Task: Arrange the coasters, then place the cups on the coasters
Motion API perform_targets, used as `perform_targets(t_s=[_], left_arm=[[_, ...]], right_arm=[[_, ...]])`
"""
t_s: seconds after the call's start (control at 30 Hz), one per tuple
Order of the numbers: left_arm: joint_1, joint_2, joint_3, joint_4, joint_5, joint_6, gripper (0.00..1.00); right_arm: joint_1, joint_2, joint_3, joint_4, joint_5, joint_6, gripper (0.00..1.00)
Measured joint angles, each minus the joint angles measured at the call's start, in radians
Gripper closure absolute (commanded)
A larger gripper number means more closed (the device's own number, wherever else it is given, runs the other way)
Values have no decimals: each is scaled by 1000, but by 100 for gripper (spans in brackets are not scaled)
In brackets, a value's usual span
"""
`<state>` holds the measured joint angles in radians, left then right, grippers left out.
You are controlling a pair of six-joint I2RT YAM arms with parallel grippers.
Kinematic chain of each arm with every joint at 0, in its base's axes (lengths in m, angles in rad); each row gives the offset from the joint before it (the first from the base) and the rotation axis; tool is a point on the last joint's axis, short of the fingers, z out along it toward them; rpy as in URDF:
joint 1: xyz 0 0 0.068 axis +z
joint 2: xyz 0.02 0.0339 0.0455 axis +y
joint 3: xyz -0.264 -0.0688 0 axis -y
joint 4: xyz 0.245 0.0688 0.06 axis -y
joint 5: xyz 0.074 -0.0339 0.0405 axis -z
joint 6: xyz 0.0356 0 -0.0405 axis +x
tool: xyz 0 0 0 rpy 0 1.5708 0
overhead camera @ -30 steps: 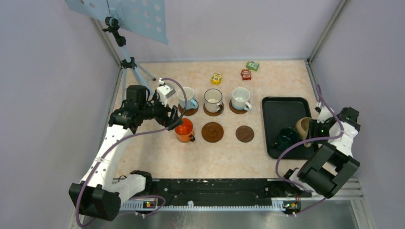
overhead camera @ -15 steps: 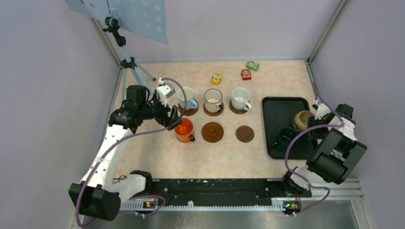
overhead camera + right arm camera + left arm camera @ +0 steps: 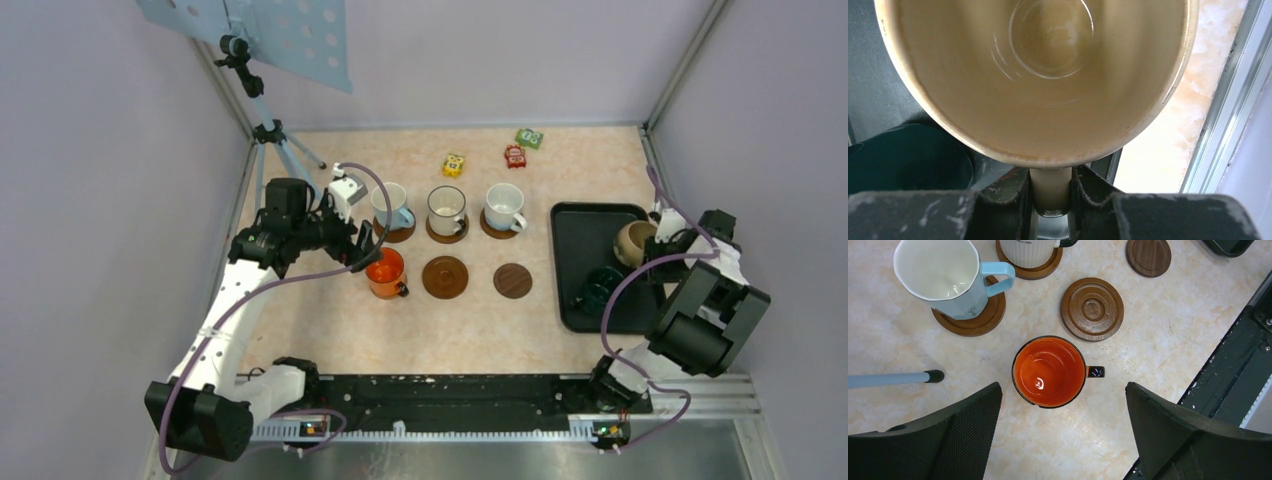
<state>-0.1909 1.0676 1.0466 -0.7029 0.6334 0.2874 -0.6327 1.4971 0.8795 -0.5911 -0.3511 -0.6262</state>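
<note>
The black tray (image 3: 585, 225), at the right of the counter (image 3: 330, 330), holds two of the cups: the beige mug (image 3: 1048, 75) toward its far right side and the dark green mug (image 3: 903, 155) nearer its front. The right gripper (image 3: 1050, 195) has its fingers closed on the beige mug's handle, which stands pinched between them; whether this mug's base rests on the tray floor cannot be told. Its interior is a glossy tan glaze with a faint ring at the bottom. The left gripper (image 3: 1063, 387) hangs above the orange mug (image 3: 1049, 371), its fingers spread wide on either side and touching nothing. The orange mug — bright orange inside, dark at rim and handle — stands at the left of the near row; no coaster shows beneath it. Beside it in that row lie two bare coasters: the ringed coaster (image 3: 1092, 309), mid-brown with concentric grooves, and the small dark coaster (image 3: 1148, 256). In the far row three cups each stand on a brown disc — the light blue mug (image 3: 940, 277), faceted and white inside, the dark-rimmed white mug (image 3: 446, 208), and the white mug (image 3: 504, 205). Three toy blocks (image 3: 515, 155) lie near the counter's far edge, well apart from the cups.
</note>
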Motion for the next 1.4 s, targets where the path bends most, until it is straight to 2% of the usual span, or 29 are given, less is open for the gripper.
perform_targets(t_s=[0.17, 0.3, 0.5, 0.67, 0.87, 1.03, 1.17, 1.4], left_arm=[[0, 0, 0, 0, 0, 0, 1], [0, 0, 0, 0, 0, 0, 1], [0, 0, 0, 3, 0, 0, 1], [0, -3, 0, 7, 0, -5, 1], [13, -36, 0, 7, 0, -10, 1], [35, -61, 0, 8, 0, -14, 1], [61, -68, -1, 11, 2, -23, 1], [109, -70, -3, 24, 17, -35, 1]], right_arm=[[0, -17, 27, -30, 1, 10, 100], [16, -90, 80, -63, 7, 47, 100], [155, -169, 263, -124, 6, 134, 100], [351, -188, 408, -170, 14, 263, 100], [653, -211, 460, -214, 74, 424, 100], [918, -211, 460, -230, 140, 564, 100], [1066, -210, 441, -235, 171, 657, 100], [1286, -210, 290, -216, 255, 732, 100]])
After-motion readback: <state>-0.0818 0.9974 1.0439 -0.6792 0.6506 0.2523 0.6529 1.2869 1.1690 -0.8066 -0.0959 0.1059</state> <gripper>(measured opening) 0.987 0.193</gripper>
